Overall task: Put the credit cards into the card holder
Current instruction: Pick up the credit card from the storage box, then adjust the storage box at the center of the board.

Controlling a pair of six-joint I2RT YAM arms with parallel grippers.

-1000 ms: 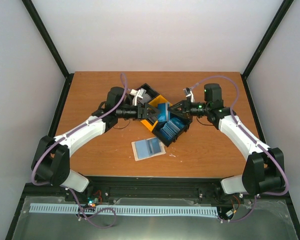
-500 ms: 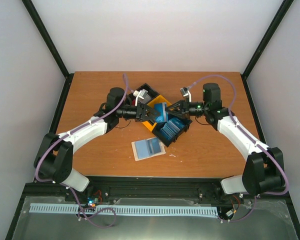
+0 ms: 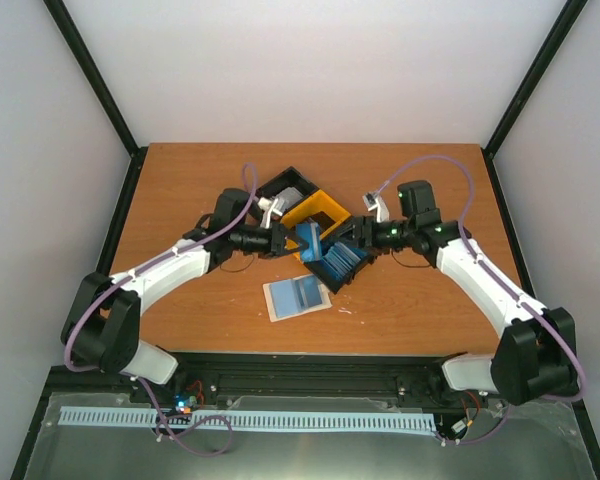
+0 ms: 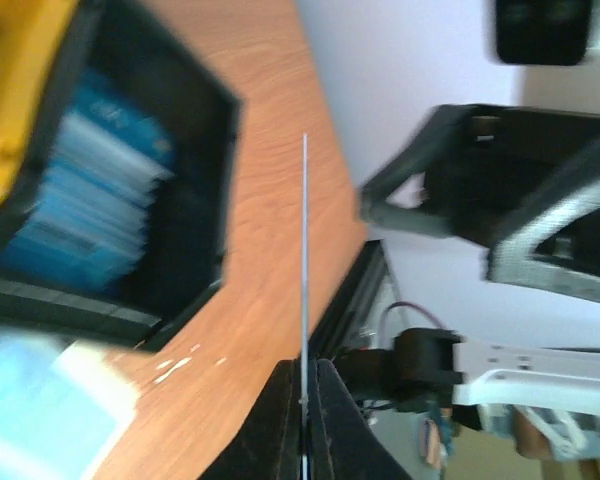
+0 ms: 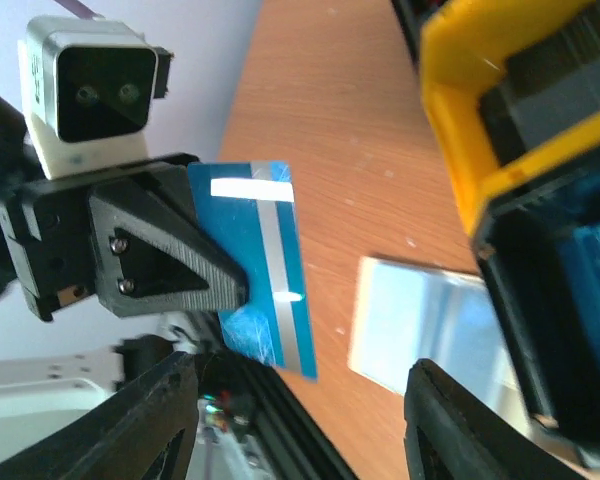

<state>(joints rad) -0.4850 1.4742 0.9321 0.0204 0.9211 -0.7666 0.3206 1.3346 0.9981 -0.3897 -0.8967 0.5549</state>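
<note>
A blue credit card (image 3: 308, 243) with a silver stripe hangs in the air over the bin tray, pinched at one end by my left gripper (image 3: 292, 242), which is shut on it. The left wrist view shows this card (image 4: 304, 250) edge-on, rising from the closed left gripper (image 4: 304, 400). My right gripper (image 3: 352, 238) faces it from the right, open and empty. In the right wrist view the card (image 5: 265, 260) sits just beyond the spread right gripper (image 5: 305, 420). A pale flat rectangle (image 3: 297, 296), whitish and pale blue, lies on the table; I cannot tell whether it is the card holder.
The black-and-yellow bin tray (image 3: 315, 208) stands mid-table. Its near black compartment holds a stack of blue cards (image 3: 340, 262), its far compartment something grey (image 3: 291, 194). The pale rectangle (image 5: 430, 320) lies in front of the tray.
The blue card passed from right to left: my left gripper shut on it and my right gripper opened and let go. Both grippers have shifted slightly toward the near side.
</note>
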